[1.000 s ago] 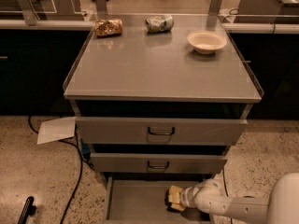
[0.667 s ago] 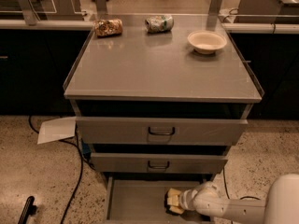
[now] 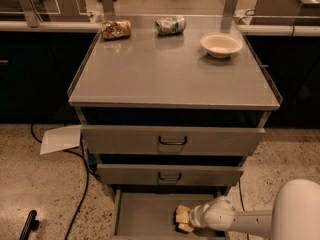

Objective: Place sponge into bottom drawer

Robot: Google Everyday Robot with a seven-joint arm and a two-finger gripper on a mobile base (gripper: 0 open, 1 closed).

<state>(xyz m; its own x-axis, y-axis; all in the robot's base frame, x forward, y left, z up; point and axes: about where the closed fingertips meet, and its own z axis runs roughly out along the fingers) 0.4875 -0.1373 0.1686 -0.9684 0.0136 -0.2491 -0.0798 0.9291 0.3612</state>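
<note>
The bottom drawer [image 3: 145, 214] is pulled open at the foot of the grey cabinet and its flat grey floor shows. My gripper [image 3: 182, 219] reaches in from the right, low over the right part of the drawer floor. Its yellowish fingers [image 3: 183, 209] are opening around a pale yellow sponge [image 3: 180, 218], which is mostly hidden between them. The white arm [image 3: 235, 218] runs off to the lower right.
The middle drawer [image 3: 170, 175] and top drawer [image 3: 172, 141] stand slightly pulled out above. On the cabinet top [image 3: 170, 69] are a white bowl [image 3: 221, 44], a crushed can [image 3: 170, 25] and a snack bag [image 3: 116, 29]. A paper sheet [image 3: 60, 139] and a black cable [image 3: 82, 184] lie on the floor at left.
My gripper with the sponge has shifted slightly left and lower inside the bottom drawer. Nothing else has moved.
</note>
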